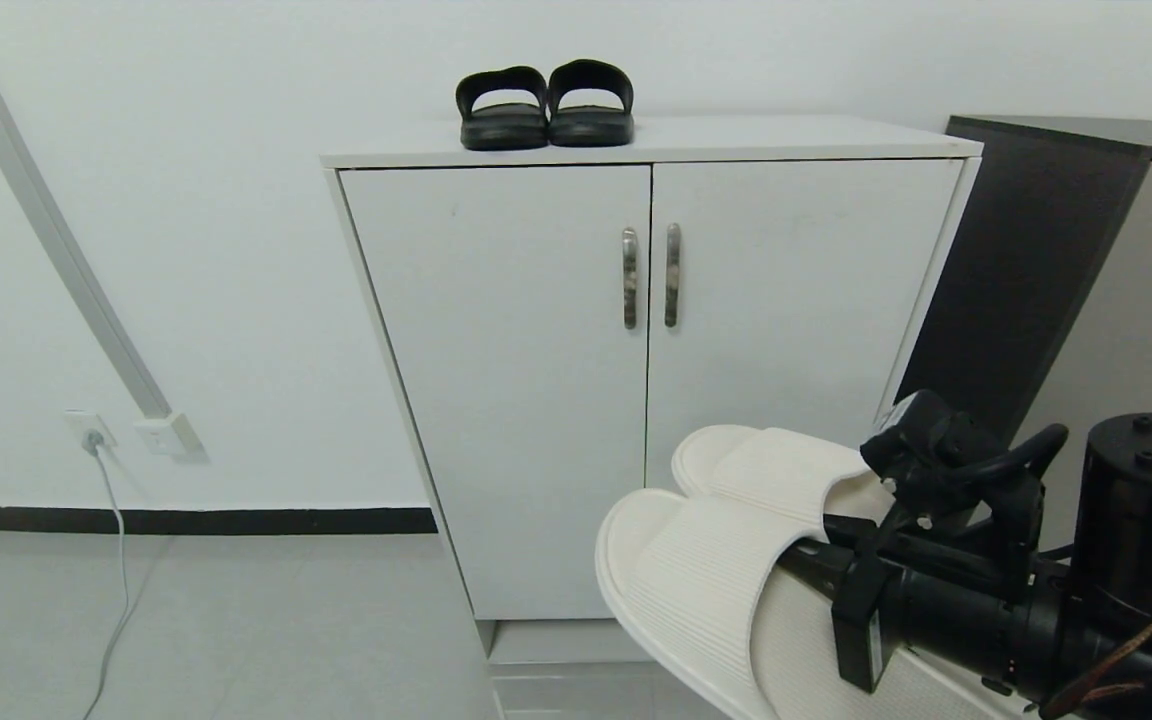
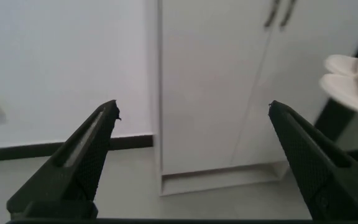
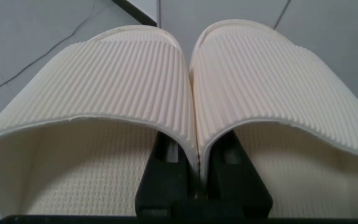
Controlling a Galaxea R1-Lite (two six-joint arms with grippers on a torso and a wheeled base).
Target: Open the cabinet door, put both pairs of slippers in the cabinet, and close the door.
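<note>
A white two-door cabinet (image 1: 796,300) stands against the wall, both doors closed, with two metal handles (image 1: 629,278) side by side at the centre seam. On its top rests a pair of black slippers (image 1: 544,105). My right gripper (image 1: 826,550) hovers low in front of the right door, shut on a pair of cream ribbed slippers (image 1: 726,540). Its fingers (image 3: 166,171) reach under the straps and pinch the inner walls of the cream slippers (image 3: 185,106) together. My left gripper (image 2: 192,107) is open, holds nothing and faces the cabinet's left side, with the cream slippers (image 2: 353,78) off to one side.
A dark cabinet (image 1: 1036,250) stands tight against the white one on the right. On the wall to the left are an outlet (image 1: 86,428) with a grey cable (image 1: 121,560) hanging to the floor and a slanted grey conduit (image 1: 56,230). Grey floor lies open on the left.
</note>
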